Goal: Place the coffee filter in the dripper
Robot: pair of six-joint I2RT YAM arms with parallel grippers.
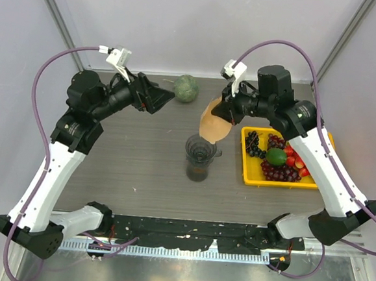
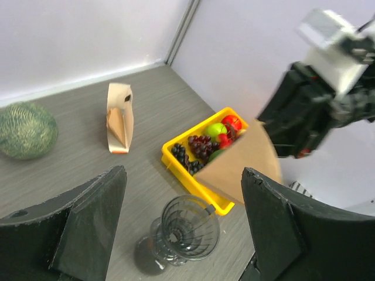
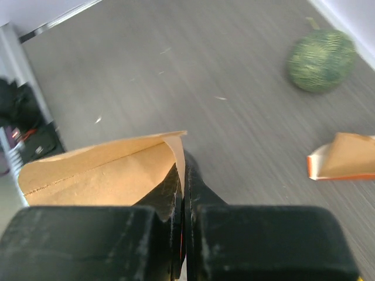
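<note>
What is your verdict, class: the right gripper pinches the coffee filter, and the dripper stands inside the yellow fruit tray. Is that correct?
One detail is wrong. The right gripper does pinch the coffee filter, but the dripper stands outside the yellow fruit tray, apart from it, not inside. The top external view shows this.

The coffee filter (image 1: pixel 215 122) is a thin light-brown paper cone, pressed nearly flat into a fan shape, with its open edge slightly parted in the right wrist view (image 3: pixel 99 172). It hangs tilted in the air, pinched at one edge by the right gripper (image 1: pixel 224 111), just beyond and to the right of the dripper (image 1: pixel 200 148). Its lower end is close over the dripper's far rim. The dripper is a smoky see-through ribbed funnel. It stands upright at mid-table, rim up and empty, handle to the right.
</note>
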